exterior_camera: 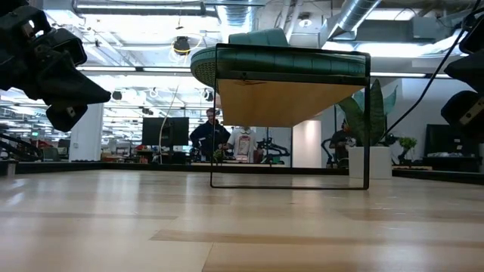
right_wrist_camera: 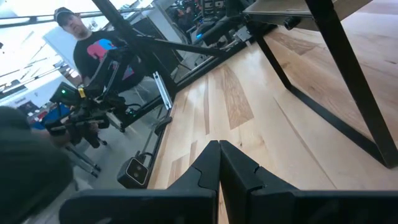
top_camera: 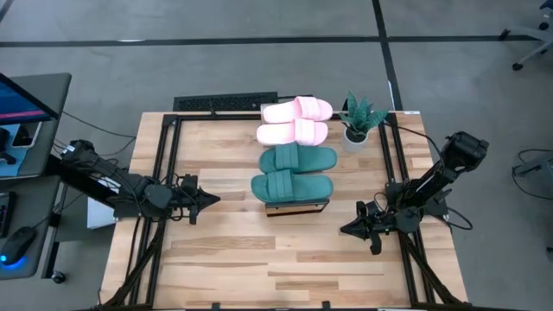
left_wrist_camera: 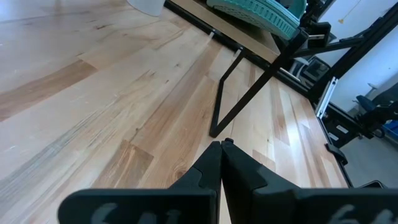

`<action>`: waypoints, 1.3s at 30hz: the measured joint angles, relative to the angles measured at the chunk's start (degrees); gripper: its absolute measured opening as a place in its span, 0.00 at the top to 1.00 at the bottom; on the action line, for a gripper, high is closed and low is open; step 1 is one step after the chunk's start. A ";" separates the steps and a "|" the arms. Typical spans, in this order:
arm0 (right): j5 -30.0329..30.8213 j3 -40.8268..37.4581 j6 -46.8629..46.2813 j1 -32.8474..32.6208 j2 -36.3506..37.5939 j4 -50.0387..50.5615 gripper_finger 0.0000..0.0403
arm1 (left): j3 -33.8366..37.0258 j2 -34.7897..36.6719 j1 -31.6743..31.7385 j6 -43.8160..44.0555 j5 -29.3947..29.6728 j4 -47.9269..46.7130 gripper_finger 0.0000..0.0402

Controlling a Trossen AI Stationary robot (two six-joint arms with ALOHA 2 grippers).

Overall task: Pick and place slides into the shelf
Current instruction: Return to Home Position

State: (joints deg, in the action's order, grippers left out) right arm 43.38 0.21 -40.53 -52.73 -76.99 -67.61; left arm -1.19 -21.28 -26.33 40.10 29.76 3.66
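Observation:
Two light pink slides (top_camera: 295,121) and two dark teal slides (top_camera: 294,173) lie side by side, soles down, along the top of the shelf (top_camera: 298,206), which stands on thin black legs in the table's middle. The low view shows a teal slide (exterior_camera: 280,57) on the shelf's plank (exterior_camera: 291,98). My left gripper (top_camera: 213,199) hovers shut near the table's left side, pointing toward the shelf. At the right side my right gripper (top_camera: 344,230) is shut too and points toward the table's middle. Both hold nothing.
A potted plant (top_camera: 359,121) in a white pot stands just right of the pink slides. A black keyboard (top_camera: 226,104) lies beyond the far edge. Bare wood tabletop (top_camera: 259,259) stretches in front of the shelf. People stand in the room beyond (exterior_camera: 212,136).

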 joint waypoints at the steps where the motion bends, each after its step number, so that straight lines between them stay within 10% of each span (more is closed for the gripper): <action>1: 0.00 0.00 0.00 0.00 0.00 -0.01 1.00 | 0.00 0.00 0.00 0.00 0.00 0.00 1.00; 25: -1.22 3.02 3.94 7.59 0.53 -4.53 1.00 | -0.04 0.05 -0.27 -0.65 -4.68 11.33 1.00; 34: -22.33 3.87 42.69 12.19 7.97 -18.96 1.00 | -0.04 0.43 -1.11 -24.57 -21.92 37.63 1.00; 39: -23.82 4.36 43.45 14.39 18.75 -8.35 1.00 | -1.55 1.57 -1.14 -26.34 -26.32 37.20 1.00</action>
State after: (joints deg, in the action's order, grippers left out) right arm 19.56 4.57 2.91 -38.34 -58.25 -75.97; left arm -2.74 -19.70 -27.46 13.76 3.44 40.86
